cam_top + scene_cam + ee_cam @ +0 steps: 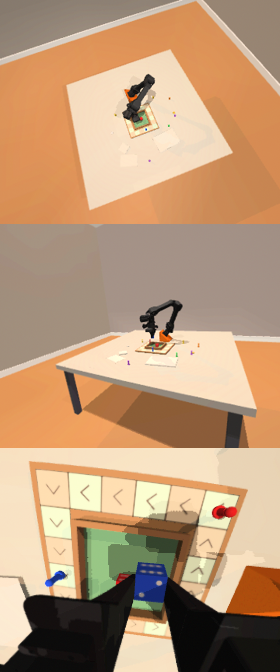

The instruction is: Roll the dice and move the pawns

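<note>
The end effector [136,118] [152,335] [149,580] grips the blue die [152,337] [151,590] above the tray [138,125] [149,348] [80,563] (2 pips on one face, 6 on another). The red die [141,118] [157,344] [123,579] lies inside the tray. On the surrounding board [154,124] [167,350] [118,496], the red pawn [150,341] [224,512] occupies 1 corner; the blue pawn [145,129] [152,349] [55,578] stands along 1 side.

Top looks steeply down; exterior, sidelong, shares the table [97,175] [187,379].

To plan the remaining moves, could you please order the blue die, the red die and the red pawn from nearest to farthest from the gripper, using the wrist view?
1. Blue die, between the fingers
2. Red die, in the tray
3. Red pawn, board corner
</note>
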Motion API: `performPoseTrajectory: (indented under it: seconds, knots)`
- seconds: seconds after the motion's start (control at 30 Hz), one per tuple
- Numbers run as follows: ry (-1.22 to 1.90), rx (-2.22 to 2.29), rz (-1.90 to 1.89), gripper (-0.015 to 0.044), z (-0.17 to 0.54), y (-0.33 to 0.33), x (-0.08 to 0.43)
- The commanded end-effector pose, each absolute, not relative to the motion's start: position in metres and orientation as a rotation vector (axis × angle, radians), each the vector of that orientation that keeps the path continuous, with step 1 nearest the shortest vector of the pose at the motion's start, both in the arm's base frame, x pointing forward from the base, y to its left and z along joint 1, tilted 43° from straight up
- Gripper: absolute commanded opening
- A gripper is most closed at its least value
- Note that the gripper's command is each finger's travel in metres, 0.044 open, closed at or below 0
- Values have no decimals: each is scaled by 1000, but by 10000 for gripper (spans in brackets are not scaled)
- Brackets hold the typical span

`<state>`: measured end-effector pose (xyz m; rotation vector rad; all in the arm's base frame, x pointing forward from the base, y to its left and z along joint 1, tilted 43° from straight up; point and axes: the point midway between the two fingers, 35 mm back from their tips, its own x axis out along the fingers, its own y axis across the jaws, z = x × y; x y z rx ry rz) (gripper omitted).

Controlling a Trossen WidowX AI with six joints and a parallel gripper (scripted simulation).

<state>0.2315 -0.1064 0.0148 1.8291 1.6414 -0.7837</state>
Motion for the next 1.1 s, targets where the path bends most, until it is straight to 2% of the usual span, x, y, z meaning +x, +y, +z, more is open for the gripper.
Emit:
performPoseTrajectory:
  seconds: [0.0, 0.47, 1.07]
  knots:
    - [1631, 1857, -812, 0, 16, -103, 236]
    - [1628, 1868, -822, 0, 17, -109, 295]
    - [1420, 1450, -1192, 0, 4, -100, 286]
